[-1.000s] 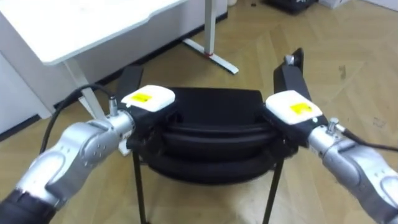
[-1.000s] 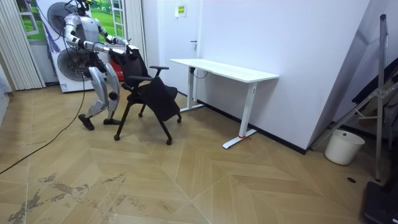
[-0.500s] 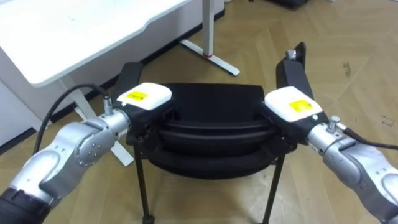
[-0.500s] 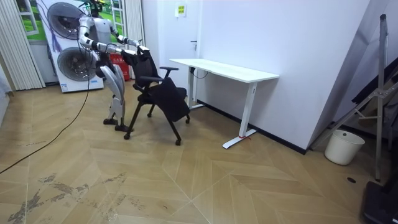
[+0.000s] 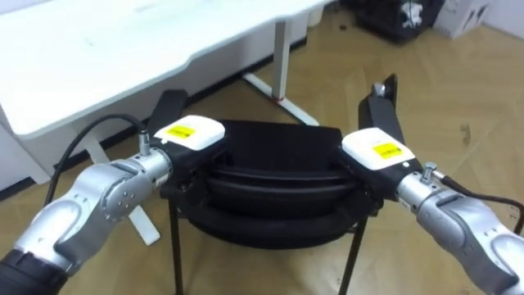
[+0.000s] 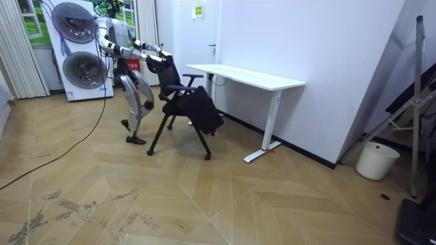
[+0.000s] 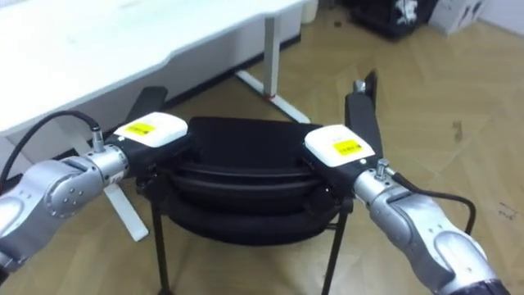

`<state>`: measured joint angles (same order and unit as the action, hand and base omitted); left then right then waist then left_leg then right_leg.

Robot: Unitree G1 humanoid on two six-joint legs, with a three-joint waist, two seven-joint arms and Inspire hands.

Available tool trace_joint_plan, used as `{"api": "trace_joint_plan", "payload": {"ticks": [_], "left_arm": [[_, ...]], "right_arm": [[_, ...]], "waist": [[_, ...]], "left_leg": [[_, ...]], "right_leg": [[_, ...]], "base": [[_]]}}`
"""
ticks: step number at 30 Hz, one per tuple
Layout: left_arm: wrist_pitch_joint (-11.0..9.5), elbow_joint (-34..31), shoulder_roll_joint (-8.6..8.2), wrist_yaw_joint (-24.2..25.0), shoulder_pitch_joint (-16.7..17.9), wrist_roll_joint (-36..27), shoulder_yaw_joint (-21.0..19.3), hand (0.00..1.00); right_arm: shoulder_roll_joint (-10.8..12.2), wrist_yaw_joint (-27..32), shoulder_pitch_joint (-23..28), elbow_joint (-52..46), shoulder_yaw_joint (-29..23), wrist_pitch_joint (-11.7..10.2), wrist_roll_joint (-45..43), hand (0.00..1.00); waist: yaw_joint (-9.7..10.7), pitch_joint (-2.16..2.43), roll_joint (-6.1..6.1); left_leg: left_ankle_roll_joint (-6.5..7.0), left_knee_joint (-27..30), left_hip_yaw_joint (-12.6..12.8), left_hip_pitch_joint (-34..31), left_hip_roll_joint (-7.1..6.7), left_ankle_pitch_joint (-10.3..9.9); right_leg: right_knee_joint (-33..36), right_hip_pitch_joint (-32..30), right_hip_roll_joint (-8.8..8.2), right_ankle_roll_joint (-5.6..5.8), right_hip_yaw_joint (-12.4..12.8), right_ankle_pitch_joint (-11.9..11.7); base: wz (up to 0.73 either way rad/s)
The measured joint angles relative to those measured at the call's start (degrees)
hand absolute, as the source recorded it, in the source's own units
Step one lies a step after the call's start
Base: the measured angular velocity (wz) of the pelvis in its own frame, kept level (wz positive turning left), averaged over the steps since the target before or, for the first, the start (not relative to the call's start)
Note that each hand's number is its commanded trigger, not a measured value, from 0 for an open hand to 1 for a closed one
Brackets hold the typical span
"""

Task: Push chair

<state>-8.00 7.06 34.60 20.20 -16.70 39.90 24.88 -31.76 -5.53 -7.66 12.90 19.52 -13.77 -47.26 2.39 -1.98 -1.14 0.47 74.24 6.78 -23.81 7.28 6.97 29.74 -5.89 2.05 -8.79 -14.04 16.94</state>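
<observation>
the chair (image 5: 278,146) stands just short of the desk (image 5: 98,49), left robot hand (image 5: 190,134) and right robot hand (image 5: 375,151) at its back's two ends; whether they are clamped on it i cannot tell. push evenly on both sides so it goes straight.

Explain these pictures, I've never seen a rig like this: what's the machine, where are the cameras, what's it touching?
It is a two-legged humanoid robot in a room. Two pictures come from cameras in its head, looking down; the third comes from a camera standing across the room. The left robot hand and right robot hand sit at either end of the backrest top of a black office chair. A white desk stands just beyond the chair. Its job is pushing the chair.
</observation>
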Motion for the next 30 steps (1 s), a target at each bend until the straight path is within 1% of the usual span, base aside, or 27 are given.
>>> {"api": "trace_joint_plan", "payload": {"ticks": [1, 2, 3, 4, 5, 7, 8, 9, 10, 11, 12, 13, 14, 16, 17, 18, 19, 20, 21, 22, 23, 24, 25, 26, 27, 28, 30], "left_arm": [[0.0, 0.0, 0.0, -0.5, 0.0, 0.0, -0.1, 1.0], [0.1, 0.0, -0.05, -0.6, 0.0, 0.0, -0.1, 1.0], [0.2, -0.1, -0.12, -0.6, 0.0, 0.0, -0.1, 1.0], [0.2, -0.2, -0.13, -0.7, 0.0, 0.0, -0.1, 1.0], [0.2, -0.3, -0.12, -0.9, 0.0, 0.0, -0.1, 1.0], [0.4, -0.5, -0.3, -1.2, 0.0, 0.0, -0.2, 1.0], [0.4, -0.6, -0.31, -1.2, 0.0, -0.2, -0.2, 1.0], [0.4, -0.7, -0.3, -1.2, 0.1, -0.6, -0.2, 1.0], [0.4, -0.8, -0.33, -1.1, 0.1, -0.6, -0.2, 1.0], [0.5, -0.9, -0.4, -1.2, 0.1, -0.5, -0.2, 1.0], [0.7, -1.1, -0.49, -1.5, 0.1, -0.5, -0.2, 1.0], [0.7, -1.1, -0.51, -1.6, 0.2, -0.5, -0.2, 1.0], [1.1, -1.5, -0.61, -1.7, 0.2, -0.3, -0.2, 1.0], [1.5, -2.5, -0.45, -1.7, 0.3, -0.4, -0.4, 1.0], [1.5, -2.5, -0.46, -1.8, 0.3, -0.4, -0.4, 1.0], [1.6, -2.5, -0.58, -2.0, 0.3, -0.4, -0.4, 1.0], [1.6, -2.5, -0.57, -2.2, 0.3, -0.4, -0.4, 1.0], [1.6, -2.5, -0.53, -2.3, 0.3, -0.4, -0.4, 1.0], [1.7, -2.4, -0.52, -2.3, 0.3, -0.4, -0.2, 1.0], [1.9, -2.3, -0.5, -2.3, 0.3, -0.3, 0.2, 1.0], [2.0, -2.3, -0.5, -2.4, 0.3, -0.3, 0.5, 1.0], [2.2, -2.3, -0.35, -2.7, 0.3, -0.3, 1.4, 1.0], [2.2, -2.4, -0.2, -2.9, 0.3, -0.3, 1.8, 1.0], [2.1, -2.7, 0.45, -3.2, 0.3, -0.4, 2.1, 1.0], [2.0, -2.9, 1.07, -3.7, 0.3, -1.0, 2.3, 1.0], [1.9, -3.0, 0.79, -3.6, 0.4, -1.0, 2.4, 1.0], [1.9, -3.0, 0.29, -3.3, 0.8, -1.0, 2.5, 1.0]], "right_arm": [[0.2, 0.7, -0.3, 0.4, 0.0, 0.2, -0.1, 1.0], [0.1, 1.0, -0.5, 0.5, 0.1, 0.2, -0.2, 1.0], [-0.1, 1.5, -0.5, 0.4, 0.1, 0.1, -0.3, 1.0], [-0.3, 1.6, -0.5, 0.2, 0.1, 0.1, -0.3, 1.0], [-0.6, 1.7, -0.5, -0.2, 0.1, 0.1, -0.3, 1.0], [-1.1, 1.8, -0.5, -0.8, 0.1, 0.4, -0.3, 1.0], [-1.4, 1.7, -0.4, -1.3, 0.1, 0.6, -0.2, 1.0], [-1.8, 1.6, -0.1, -2.1, 0.1, 1.1, -0.2, 1.0], [-2.0, 1.1, 0.0, -3.0, 0.0, 1.5, -0.4, 1.0], [-2.5, 0.9, 0.1, -3.5, 0.0, 1.5, -0.4, 1.0], [-3.2, 0.5, 0.1, -4.6, -0.1, 1.6, -0.4, 1.0], [-3.4, 0.4, 0.1, -4.9, -0.1, 1.7, -0.5, 1.0], [-3.4, 0.1, 0.4, -5.6, -0.7, 1.7, -1.2, 1.0], [-3.4, -0.6, 0.4, -7.2, -1.8, 2.2, -2.2, 1.0], [-3.3, -0.6, 0.4, -7.2, -1.8, 2.2, -2.2, 1.0], [-3.5, -0.8, 0.4, -7.2, -1.8, 2.2, -2.2, 1.0], [-3.6, -0.8, 0.4, -7.3, -1.8, 2.2, -2.2, 1.0], [-3.5, -0.9, 0.4, -7.2, -1.8, 2.1, -2.1, 1.0], [-3.3, -0.8, 0.4, -6.9, -1.7, 2.0, -2.1, 1.0], [-3.3, -0.8, 0.7, -6.7, -1.5, 2.0, -2.1, 1.0], [-3.3, -0.8, 1.1, -6.6, -1.5, 2.0, -2.1, 1.0], [-3.2, -0.6, 1.8, -6.2, -1.5, 1.8, -2.0, 1.0], [-3.2, -0.4, 2.1, -6.0, -1.6, 1.6, -2.0, 1.0], [-3.0, 0.4, 2.3, -5.6, -1.6, 1.1, -2.0, 1.0], [-2.7, 1.4, 2.4, -5.3, -1.6, 1.1, -2.0, 1.0], [-2.9, 2.3, 2.4, -4.9, -1.8, 0.9, -2.2, 1.0], [-3.4, 2.4, 2.4, -4.5, -1.9, 0.3, -2.2, 1.0]], "waist": [[-0.6, -0.03, 0.05], [-0.7, -0.08, 0.15], [-0.6, 0.01, 0.32], [-0.5, 0.02, 0.35], [-0.4, 0.2, 0.62], [0.2, 0.45, 1.15], [0.4, 0.52, 1.39], [0.5, 0.66, 1.48], [0.5, 0.92, 0.96], [0.6, 0.96, 0.91], [0.7, 0.98, 0.84], [0.6, 1.12, 0.64], [0.6, 1.18, 0.56], [0.6, 1.2, 0.62], [0.6, 1.21, 0.58], [0.8, 1.28, 0.45], [1.2, 1.28, 0.44], [2.1, 1.28, 0.48], [2.4, 1.28, 0.48], [2.8, 1.26, 0.53], [3.0, 1.25, 0.55], [3.7, 1.23, 0.68], [3.6, 1.23, 0.69], [3.7, 1.21, 0.94], [3.6, 1.19, 1.05], [3.4, 1.11, 1.38], [3.3, 1.01, 1.5]], "left_leg": [[-0.16, -1.0, -0.2, -2.1, -0.08, -4.0], [-0.2, -2.4, -0.3, -2.9, -0.15, -5.9], [-0.72, -7.2, -0.3, -4.3, -0.55, -9.0], [-0.86, -10.7, -0.4, -4.6, -0.97, -10.2], [-1.24, -19.3, 0.1, -4.4, -1.38, -11.6], [-1.4, -38.1, 0.2, -2.1, -2.74, -11.5], [-1.35, -42.6, 0.2, -1.2, -3.09, -11.2], [1.04, -46.9, 0.3, 0.6, -3.91, -8.3], [2.42, -48.0, 0.7, 2.1, -5.55, -8.5], [3.01, -48.3, 1.0, 2.6, -6.24, -8.9], [4.18, -48.5, 1.8, 3.6, -7.31, -9.2], [4.47, -48.3, 2.5, 4.0, -7.7, -9.5], [4.97, -48.2, 3.6, 4.7, -8.42, -10.8], [5.61, -46.7, 5.3, 5.0, -9.53, -13.5], [5.85, -46.2, 5.5, 5.2, -9.7, -14.1], [6.35, -45.3, 5.7, 5.8, -9.83, -15.3], [6.58, -45.1, 5.7, 6.1, -9.94, -15.8], [7.06, -44.9, 5.9, 7.1, -10.27, -16.8], [7.27, -44.9, 5.8, 8.2, -10.49, -17.6], [7.4, -45.2, 5.2, 9.5, -10.66, -18.3], [7.48, -45.5, 4.8, 10.0, -10.69, -18.4], [7.49, -46.1, 3.8, 11.3, -10.68, -18.4], [7.58, -46.9, 3.6, 12.1, -10.58, -18.4], [7.3, -47.9, 1.8, 13.1, -10.56, -19.4], [6.95, -48.1, 0.9, 13.3, -10.79, -20.2], [6.94, -48.4, 0.6, 14.0, -10.91, -20.4], [6.53, -49.1, 0.0, 15.4, -10.9, -21.0]], "right_leg": [[0.0, 0.4, 0.2, -0.41, 0.2, 0.5], [-0.1, 0.8, 0.23, -0.4, 0.1, 0.9], [0.1, 1.4, 0.19, -0.19, 0.1, 1.9], [0.3, 1.6, 0.13, -0.09, 0.2, 2.4], [0.5, 1.9, 0.17, 0.06, 0.4, 3.3], [0.4, 3.5, 0.14, 0.79, 0.4, 5.1], [0.3, 4.1, 0.14, 1.02, 0.5, 5.7], [0.2, 5.2, -0.33, 1.72, 0.8, 6.8], [-0.1, 6.1, -1.67, 2.87, 1.2, 7.6], [-0.5, 6.3, -2.26, 3.34, 1.5, 7.8], [-1.4, 7.0, -3.18, 4.24, 2.5, 8.0], [-1.6, 7.3, -3.75, 4.69, 3.0, 8.2], [-2.0, 8.1, -4.8, 5.52, 3.6, 8.4], [2.4, 7.3, -6.33, 7.62, 4.4, 8.3], [4.5, 6.7, -7.09, 8.04, 4.5, 8.1], [9.1, 5.4, -8.23, 9.73, 4.3, 7.2], [11.2, 4.6, -8.86, 10.78, 4.3, 6.3], [15.9, 3.2, -9.71, 11.47, 4.5, 4.0], [19.7, 1.8, -9.96, 11.5, 4.5, 1.1], [22.6, 0.9, -10.01, 11.5, 4.7, -2.7], [23.6, 0.7, -9.98, 11.83, 4.7, -4.7], [24.8, 0.0, -9.76, 12.26, 4.6, -8.8], [25.5, -0.3, -9.83, 12.48, 4.6, -10.5], [27.4, -1.5, -9.86, 12.78, 4.7, -10.8], [29.9, -3.8, -10.14, 12.56, 4.5, -9.2], [32.0, -6.3, -10.54, 12.02, 4.7, -7.4], [31.7, -9.6, -10.73, 11.69, 4.9, -5.4]], "base": [[-0.16], [-0.12], [0.0], [0.0], [0.0], [0.0], [0.0], [0.0], [0.0], [-0.07], [-0.12], [-0.19], [-0.26], [-0.22], [-0.06], [0.0], [0.11], [0.12], [0.13], [0.09], [0.23], [0.2], [0.07], [-0.15], [-0.16], [-0.1], [0.0]]}}
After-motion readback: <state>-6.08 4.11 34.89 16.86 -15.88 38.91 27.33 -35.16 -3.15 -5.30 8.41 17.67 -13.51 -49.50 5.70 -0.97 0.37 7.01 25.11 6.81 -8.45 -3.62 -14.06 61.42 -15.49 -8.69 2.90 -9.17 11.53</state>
